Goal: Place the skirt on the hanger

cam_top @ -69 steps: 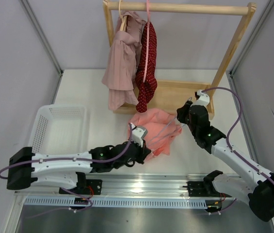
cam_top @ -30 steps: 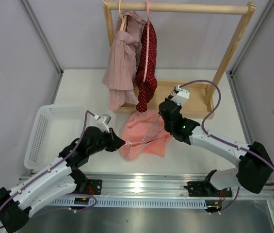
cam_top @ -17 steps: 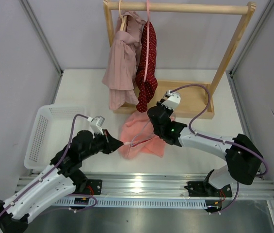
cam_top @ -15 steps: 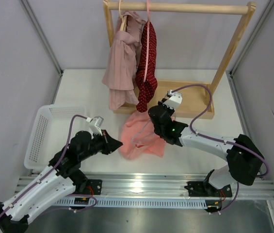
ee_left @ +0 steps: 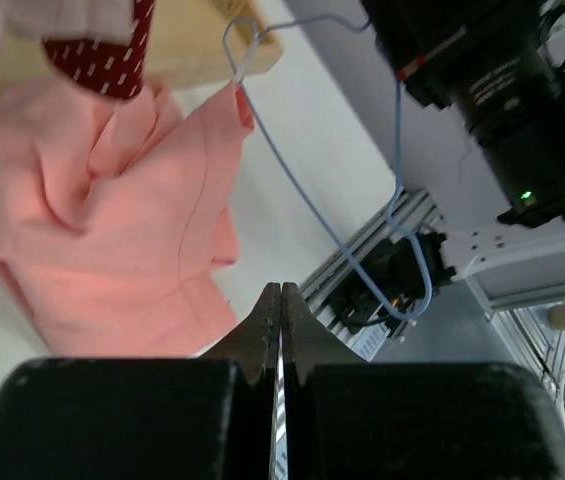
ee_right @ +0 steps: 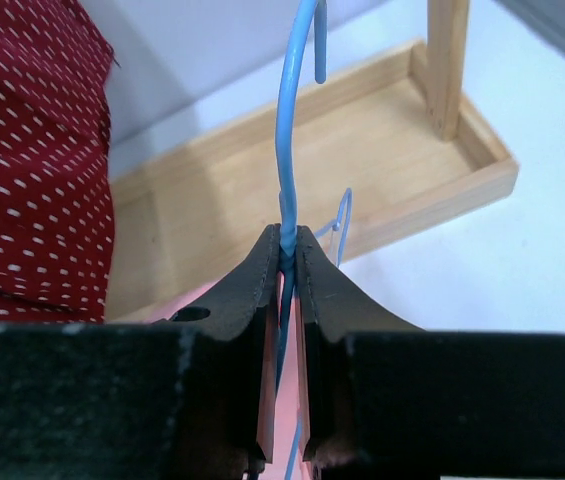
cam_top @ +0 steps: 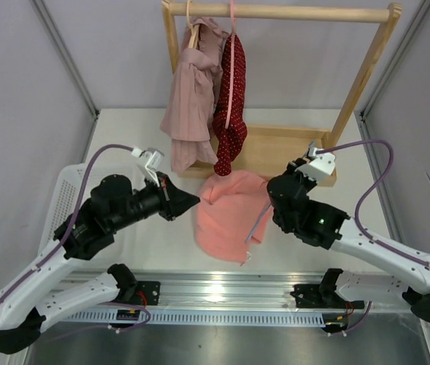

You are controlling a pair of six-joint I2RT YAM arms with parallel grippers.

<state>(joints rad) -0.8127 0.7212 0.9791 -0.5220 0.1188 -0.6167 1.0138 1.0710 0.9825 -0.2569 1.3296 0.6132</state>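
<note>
Toward the near edge of the table (cam_top: 138, 129), the left gripper (ee_left: 281, 290) is pressed fully closed with no cloth visible between its tips. From above, its nose sits just beside the left edge of the skirt (cam_top: 226, 220), and I cannot tell whether it touches the cloth. Just beyond it, the salmon skirt spreads over the middle of the table between the two arms, its far end reaching the front lip of the wooden rack base (cam_top: 291, 148). On the skirt's right side the right gripper (ee_right: 289, 240) is clamped on the neck of the light-blue hanger (ee_right: 287, 140), just under the hook, which points up toward the rack. The left wrist view shows one corner of the skirt meeting the wire near one end of the frame, while the long bar and the other end are bare. I judge the task to be partway: the hanger is in hand and at the skirt, the cloth is caught at one end at most, and the other side is not yet drawn over the frame. Whether the waistband truly sits on the wire is hidden. At the far edge, the striped mauve garment (cam_top: 192, 106) and the red dotted garment (cam_top: 232, 122) hang from the rack rail (cam_top: 275, 11), apart from this work.
</note>
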